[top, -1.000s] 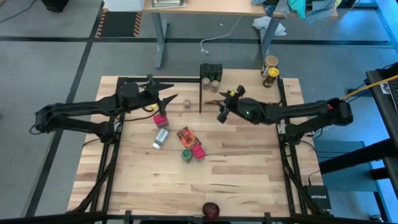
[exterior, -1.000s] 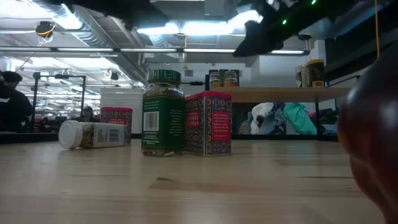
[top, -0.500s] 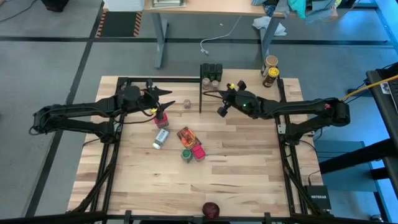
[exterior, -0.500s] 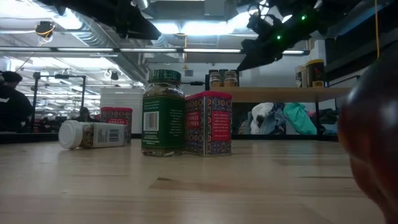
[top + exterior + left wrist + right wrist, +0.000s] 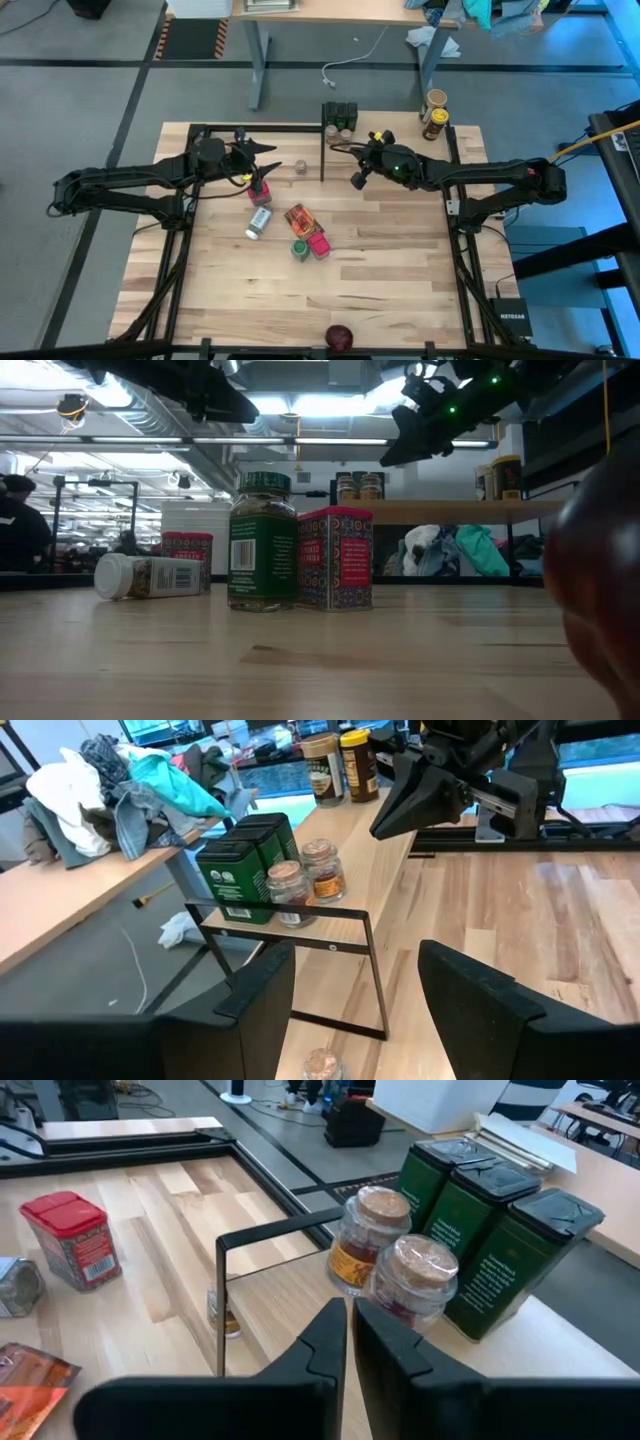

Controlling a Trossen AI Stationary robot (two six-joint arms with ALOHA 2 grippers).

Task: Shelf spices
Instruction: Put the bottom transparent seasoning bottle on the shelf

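Observation:
The shelf (image 5: 390, 128) is a narrow light-wood board on black posts at the table's far edge. It carries green tins (image 5: 470, 1210), two cork-lidded jars (image 5: 390, 1270) and two bottles (image 5: 434, 112). On the table lie a pink-red box (image 5: 258, 191), a white-capped bottle (image 5: 258, 222) on its side, an orange-red packet (image 5: 300, 217), a green-lidded jar (image 5: 299, 248), a second pink box (image 5: 319, 244) and a small jar (image 5: 300, 167). My left gripper (image 5: 262, 163) hovers open above the pink-red box. My right gripper (image 5: 355, 178) is shut and empty beside the shelf's left end.
A dark red round thing (image 5: 340, 335) sits at the table's near edge. The shelf's thin black end frame (image 5: 222, 1290) stands just ahead of my right gripper. Bare planks lie to the right and toward the near edge. A desk and clothes stand beyond the table.
My right gripper has moved a little toward the far edge, closer to the shelf's left end. My left gripper has shifted a short way toward the pink-red box. The spices have stayed in place.

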